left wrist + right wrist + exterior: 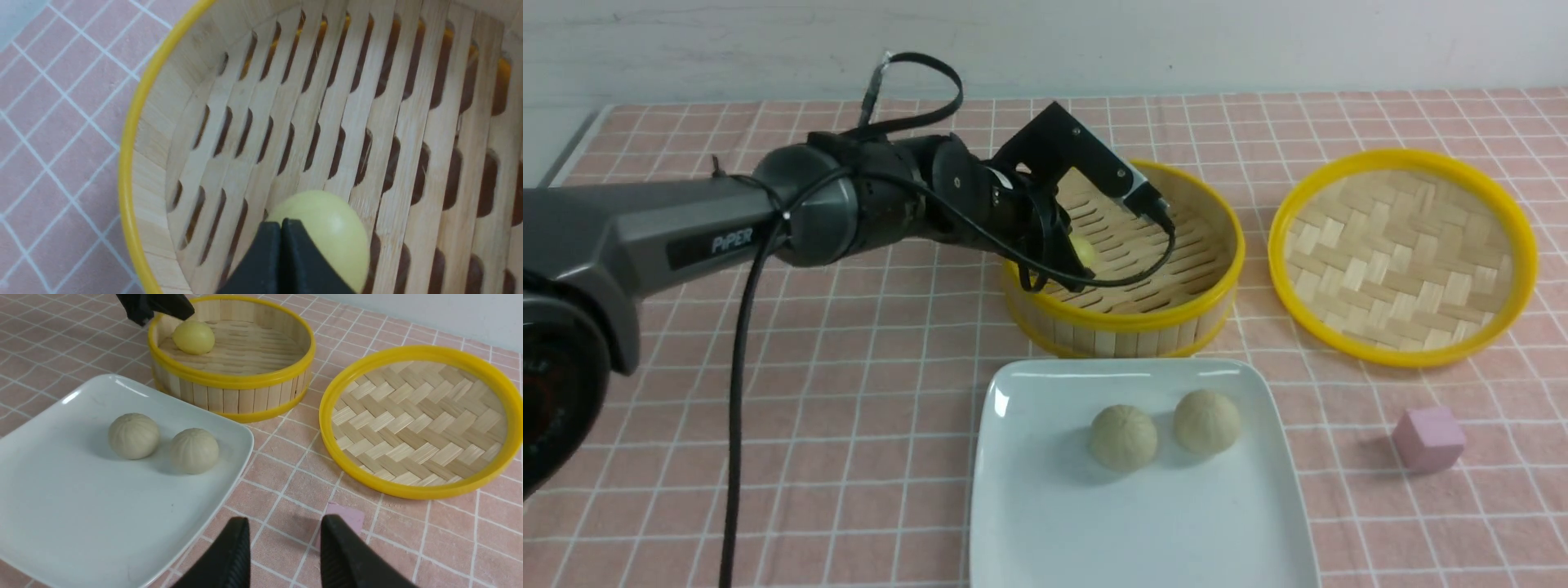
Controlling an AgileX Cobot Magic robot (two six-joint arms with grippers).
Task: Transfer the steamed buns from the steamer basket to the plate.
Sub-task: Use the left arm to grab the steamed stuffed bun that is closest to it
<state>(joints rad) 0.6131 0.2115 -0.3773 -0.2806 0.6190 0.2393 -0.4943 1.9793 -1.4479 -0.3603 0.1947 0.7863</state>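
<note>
A pink checked tablecloth (849,408) covered the table. The left arm (686,237) reached across it into the steamer basket (1127,322). In front of the basket sat the white square plate (1045,506), with the woven bamboo lid (1405,253) lying to the basket's right. The left gripper (281,228) had its jaws pressed together, holding nothing, its tip just beside the pale yellow bun (193,337) on the basket floor. The right gripper (282,539) hung with jaws apart and empty. Two beige buns (1123,438) (1207,420) lay side by side on the plate. A pink cube (1427,438) stood to the plate's right.
</note>
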